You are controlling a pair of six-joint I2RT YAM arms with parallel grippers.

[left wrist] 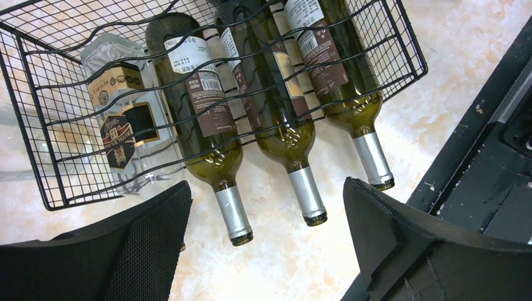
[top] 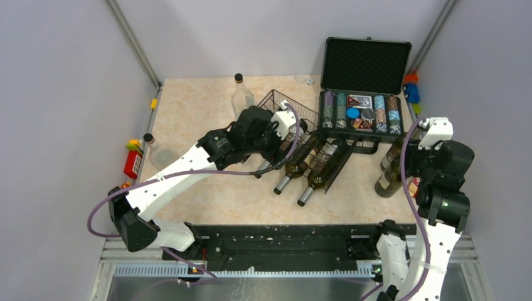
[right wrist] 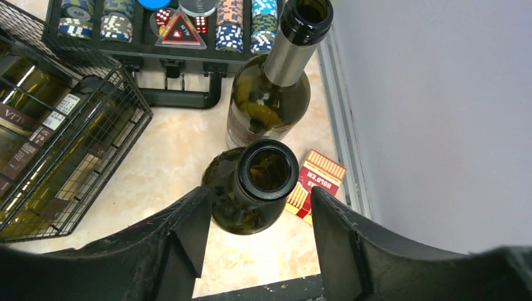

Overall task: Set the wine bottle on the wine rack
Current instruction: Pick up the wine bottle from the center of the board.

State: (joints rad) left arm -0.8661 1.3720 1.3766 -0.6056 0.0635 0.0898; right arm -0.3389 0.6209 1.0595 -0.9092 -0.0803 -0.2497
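Two black fingers [right wrist: 182,244] of the right gripper [right wrist: 257,210] stand apart, one on each side of the neck of a dark green glass wine bottle [right wrist: 248,194]. A little gap shows on both sides, so the glass does not look clamped yet. This bottle stands upright directly under the gripper, with its long axis pointing up at the wrist and its open mouth on top.

Just to the right of it lies a small red card box [right wrist: 315,182]. Just beyond stands a second green bottle with a silver foil neck [right wrist: 270,100].

The black wire-mesh wine rack [right wrist: 94,132] is to the gripper's left, and the bottles on it lie flat. The upright bottle probably must be tipped down and carried leftward. The right arm is the nearer one. The left gripper [left wrist: 266,219] hangs over the rack, its jaws wide and empty.
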